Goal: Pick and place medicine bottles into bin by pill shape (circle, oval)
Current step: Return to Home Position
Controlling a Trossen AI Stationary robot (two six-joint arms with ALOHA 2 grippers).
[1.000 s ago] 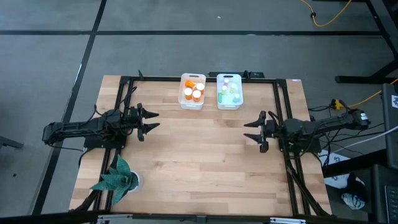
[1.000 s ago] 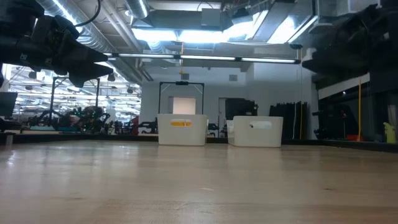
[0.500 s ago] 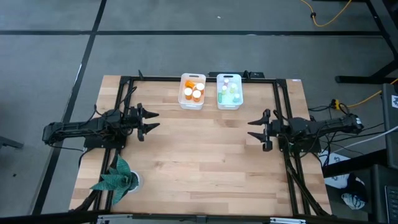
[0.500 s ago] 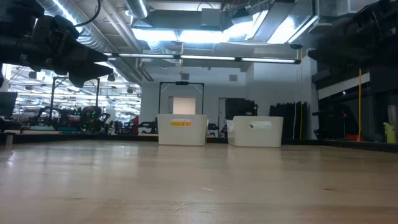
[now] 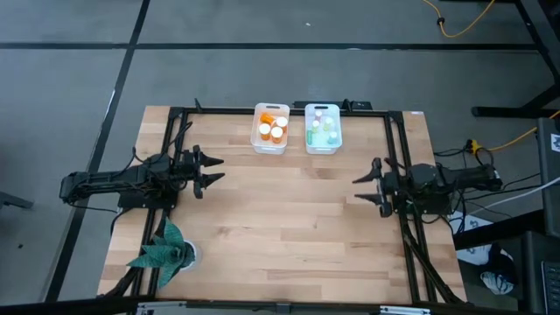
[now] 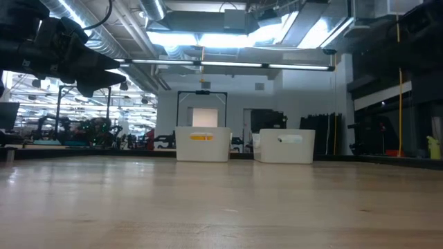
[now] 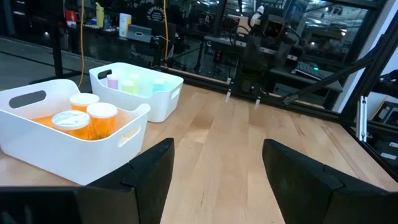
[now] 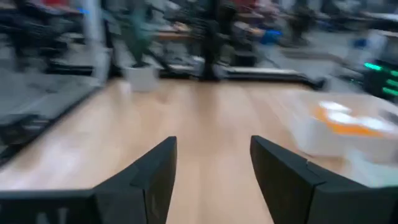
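Orange medicine bottles with white caps [image 5: 272, 128] lie in the left white bin [image 5: 271, 147] at the table's far edge. Small pale green and clear bottles [image 5: 322, 129] lie in the right white bin [image 5: 323, 147]. Both bins show in the left wrist view, the orange bottles [image 7: 87, 119] nearer and the green ones [image 7: 132, 84] farther. My left gripper [image 5: 213, 169] is open and empty over the table's left side. My right gripper [image 5: 362, 189] is open and empty over the table's right side, well short of the bins.
A green potted plant [image 5: 162, 248] sits at the table's near left corner. Black frame rails [image 5: 398, 149] run along the table's left, right and far edges. The bare wood [image 5: 289, 210] between the arms lies open.
My right gripper has drawn back toward the table's right edge and a little toward its near edge, staying open and empty. The right wrist view is blurred with motion.
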